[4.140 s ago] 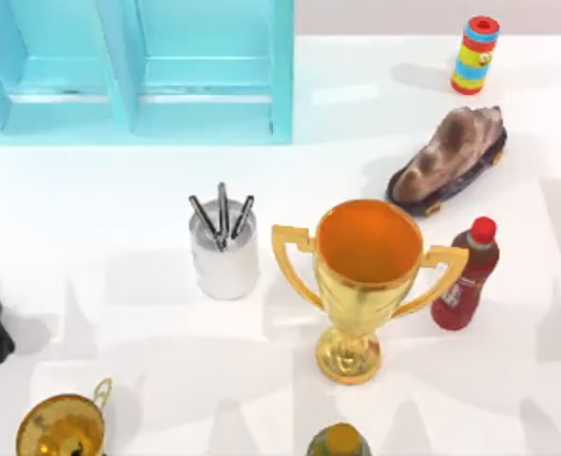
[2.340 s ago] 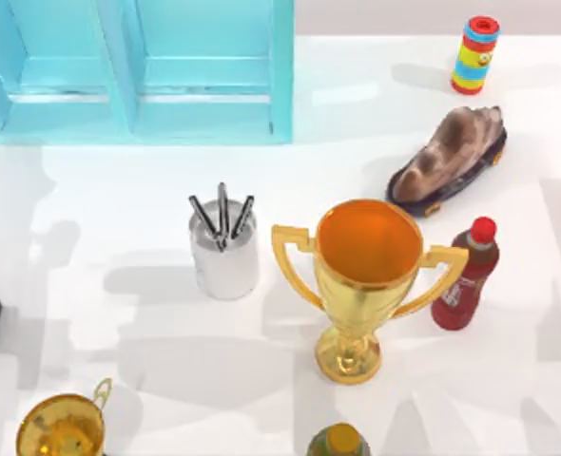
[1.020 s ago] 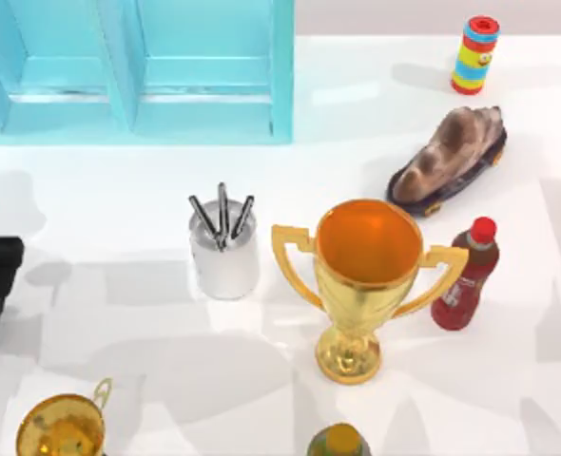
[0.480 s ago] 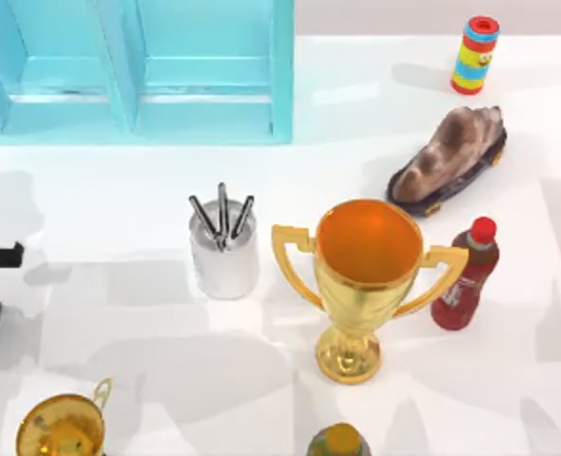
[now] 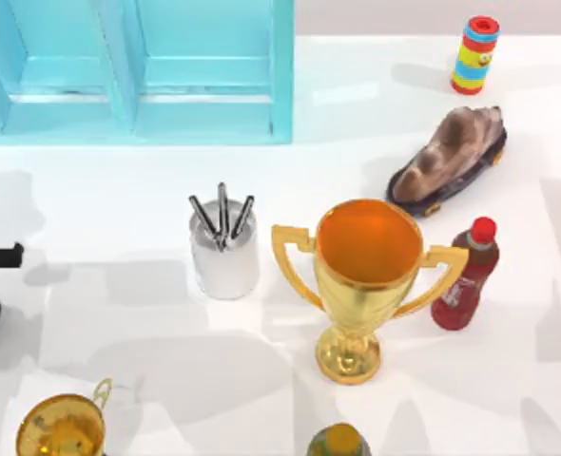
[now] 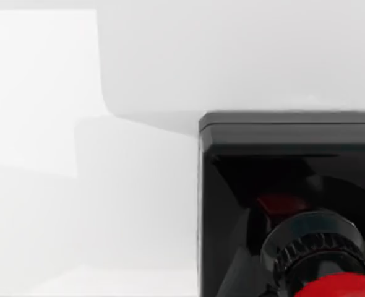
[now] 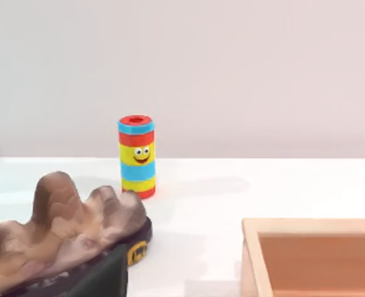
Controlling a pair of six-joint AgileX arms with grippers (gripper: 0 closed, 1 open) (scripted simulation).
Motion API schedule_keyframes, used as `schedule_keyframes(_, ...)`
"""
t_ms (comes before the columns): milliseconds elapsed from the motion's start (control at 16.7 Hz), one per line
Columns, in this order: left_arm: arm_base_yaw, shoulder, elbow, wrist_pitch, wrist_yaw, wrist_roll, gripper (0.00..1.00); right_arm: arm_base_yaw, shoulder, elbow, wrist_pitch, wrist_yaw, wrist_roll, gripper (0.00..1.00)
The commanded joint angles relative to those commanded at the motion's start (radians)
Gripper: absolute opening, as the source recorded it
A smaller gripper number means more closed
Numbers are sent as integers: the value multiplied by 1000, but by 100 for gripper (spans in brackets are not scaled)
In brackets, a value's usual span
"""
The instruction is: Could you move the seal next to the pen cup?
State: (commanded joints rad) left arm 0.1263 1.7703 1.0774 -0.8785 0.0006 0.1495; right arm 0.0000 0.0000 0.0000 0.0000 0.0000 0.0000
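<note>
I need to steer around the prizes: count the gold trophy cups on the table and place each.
2. The large gold two-handled trophy cup stands right of the silvery-white pen cup; a smaller gold trophy cup sits at the near left corner, partly cut off. Others may lie outside the view.

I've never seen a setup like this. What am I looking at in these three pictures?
Two AgileX robot arms share a white table. One camera looks down from above: pen cup, gold trophy, red bottle, brown rock-like ornament, striped can, blue cabinet. The left arm's wrist camera hangs close over the seal, a black stamp with a red knob, at the table's left edge; whether it is gripped cannot be told. The right arm's wrist camera faces the brown rock-like ornament and striped can.
</note>
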Motion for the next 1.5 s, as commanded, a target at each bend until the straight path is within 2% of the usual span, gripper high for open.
schedule_keyframes(300, -39, -3, 40, -38, 0, -35, 0, 0, 0, 0, 0, 0, 0, 100)
schedule_keyframes(480, -151, -10, 170, -170, -1, -141, 0, 0, 0, 0, 0, 0, 0, 100)
schedule_keyframes(720, -337, -25, 383, -427, 0, -332, 0, 0, 0, 0, 0, 0, 0, 100)
schedule_keyframes(900, -440, -44, 488, -538, 0, -439, 0, 0, 0, 0, 0, 0, 0, 100)
schedule_keyframes(1260, -457, -44, 510, -556, 1, -458, 0, 0, 0, 0, 0, 0, 0, 100)
schedule_keyframes(1500, -471, 72, 619, -548, 1, -461, 0, 0, 0, 0, 0, 0, 0, 100)
